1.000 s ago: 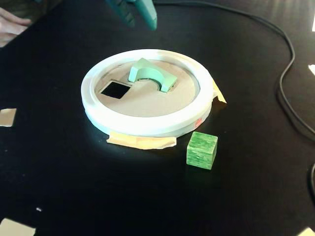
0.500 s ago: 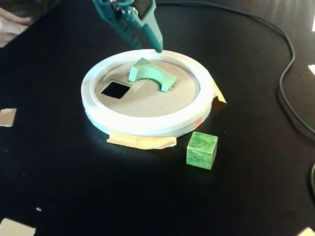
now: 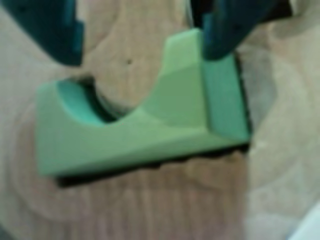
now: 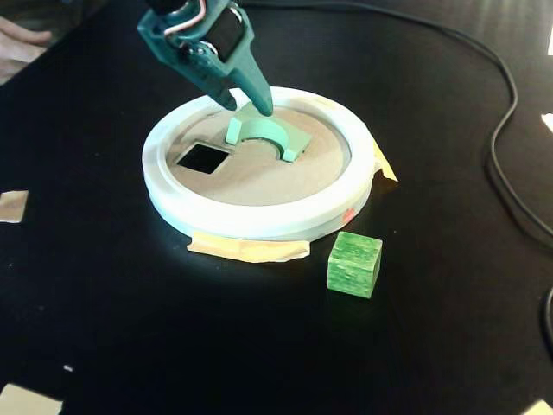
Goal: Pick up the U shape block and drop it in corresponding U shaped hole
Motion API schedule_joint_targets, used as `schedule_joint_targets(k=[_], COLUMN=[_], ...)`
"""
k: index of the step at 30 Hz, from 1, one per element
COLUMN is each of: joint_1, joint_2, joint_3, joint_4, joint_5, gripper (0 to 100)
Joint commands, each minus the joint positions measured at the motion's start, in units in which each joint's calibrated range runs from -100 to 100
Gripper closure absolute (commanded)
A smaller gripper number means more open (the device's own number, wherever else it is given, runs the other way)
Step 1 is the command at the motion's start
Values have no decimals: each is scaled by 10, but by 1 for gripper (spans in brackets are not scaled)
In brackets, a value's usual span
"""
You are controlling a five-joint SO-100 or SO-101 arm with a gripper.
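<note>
Block, U-shaped (image 3: pixel 150 135), pale green, smooth matte: you have it lying tilted in its cut-out on the cardboard sorter board (image 4: pixel 259 177), not seated flush. Gripper (image 3: pixel 145 50), teal plastic, fingers apart, one at the block's right arm. Risk: press down crookedly and you jam a corner. Square hole (image 4: pixel 202 156) left; grained green cube (image 4: pixel 354 264) near right.

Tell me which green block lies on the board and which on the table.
The pale U block lies on the round board, partly in its cutout under the end effector. The darker cube stands on the black table.
</note>
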Motion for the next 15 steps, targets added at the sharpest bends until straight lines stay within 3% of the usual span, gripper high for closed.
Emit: schedule_joint_targets(k=[1, 15], joint_1=[7, 10], joint_2=[-69, -60], joint_3=[2, 37], joint_4=[-18, -24], joint_5=[-1, -2], gripper=[59, 59])
